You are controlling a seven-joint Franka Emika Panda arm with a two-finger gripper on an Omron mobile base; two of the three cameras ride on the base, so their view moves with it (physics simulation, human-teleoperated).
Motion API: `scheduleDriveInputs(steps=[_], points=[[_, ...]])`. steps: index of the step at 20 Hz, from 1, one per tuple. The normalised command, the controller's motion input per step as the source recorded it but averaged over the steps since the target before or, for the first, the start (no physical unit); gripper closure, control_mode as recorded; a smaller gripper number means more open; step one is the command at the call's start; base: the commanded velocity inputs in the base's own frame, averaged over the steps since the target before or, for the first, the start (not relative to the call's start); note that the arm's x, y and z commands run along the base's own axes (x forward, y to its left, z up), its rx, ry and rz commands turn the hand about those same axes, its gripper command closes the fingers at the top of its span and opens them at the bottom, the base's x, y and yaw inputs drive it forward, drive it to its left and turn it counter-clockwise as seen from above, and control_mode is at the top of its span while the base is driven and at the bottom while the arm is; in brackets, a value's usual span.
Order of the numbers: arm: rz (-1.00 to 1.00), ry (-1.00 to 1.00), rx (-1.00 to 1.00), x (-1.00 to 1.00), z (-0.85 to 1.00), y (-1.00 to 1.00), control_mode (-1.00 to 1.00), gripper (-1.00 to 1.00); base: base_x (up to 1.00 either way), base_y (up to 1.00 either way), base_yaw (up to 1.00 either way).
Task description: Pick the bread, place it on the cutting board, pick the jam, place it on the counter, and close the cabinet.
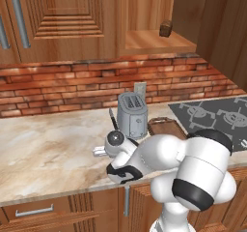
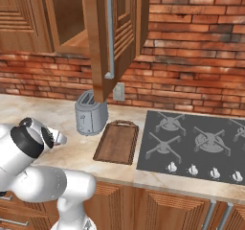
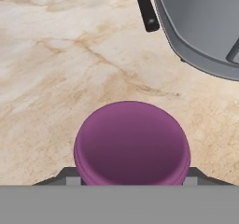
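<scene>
jam [image 3: 132, 143] sits clamped between the fingers, purple lid filling the low middle of the hand view, just over the marbled countertop [image 3: 56, 69]. judging by that, the step in hand is setting it down: lower straight, keep jar upright, let go only once the base rests flat, and stay clear of the grey toaster [image 3: 205, 27] nearby. bread [image 1: 166, 28] looks to be on the cabinet [image 1: 154, 40] shelf yet, cutting board [image 2: 117, 141] bare. beyond: brick wall behind, stovetop [image 2: 201, 145] to the right, cabinet door open w/ bar handle.
</scene>
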Motion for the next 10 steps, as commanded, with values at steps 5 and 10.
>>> scheduleDriveInputs(steps=[5, 10], points=[[0.00, 0.00, 0.00, 0.00, -0.01, 0.00, -1.00, 1.00, 0.00, 0.00, 0.00], [0.00, 0.00, 0.00, 0.00, 0.00, 0.01, -1.00, -1.00, 0.00, 0.00, 0.00]])
